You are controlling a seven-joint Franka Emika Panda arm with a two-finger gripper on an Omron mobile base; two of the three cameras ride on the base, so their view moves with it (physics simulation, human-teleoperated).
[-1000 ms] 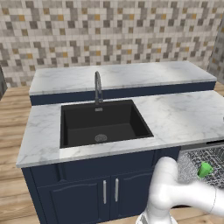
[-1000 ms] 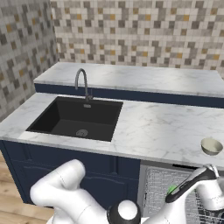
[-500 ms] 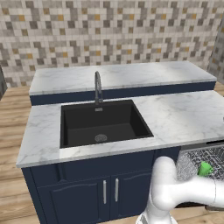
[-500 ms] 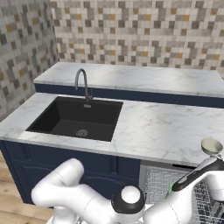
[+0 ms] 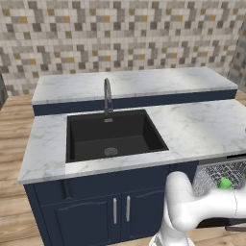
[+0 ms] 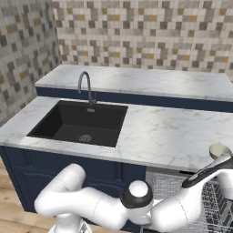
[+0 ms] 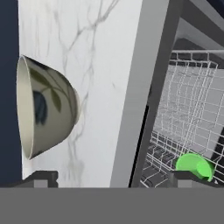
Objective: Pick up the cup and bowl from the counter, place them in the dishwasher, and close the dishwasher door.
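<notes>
- Claw [image 7: 111, 177] stands wide, its two dark tips far apart and nothing between them.
- Bowl [image 7: 43, 112] sits just before the claw, on the white marble counter [image 7: 100, 65] near its edge.
- Green cup [image 7: 194, 166] lies in the grey wire rack [image 7: 188, 105] of the open dishwasher [image 5: 222, 180], beside the counter.

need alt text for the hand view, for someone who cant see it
Rolled sideways, the hand camera shows a pale bowl with a dark leaf pattern standing on the white marble counter. Beside the counter edge, the dishwasher's grey wire rack holds the green cup. The gripper's two dark fingertips stand wide apart, empty.
</notes>
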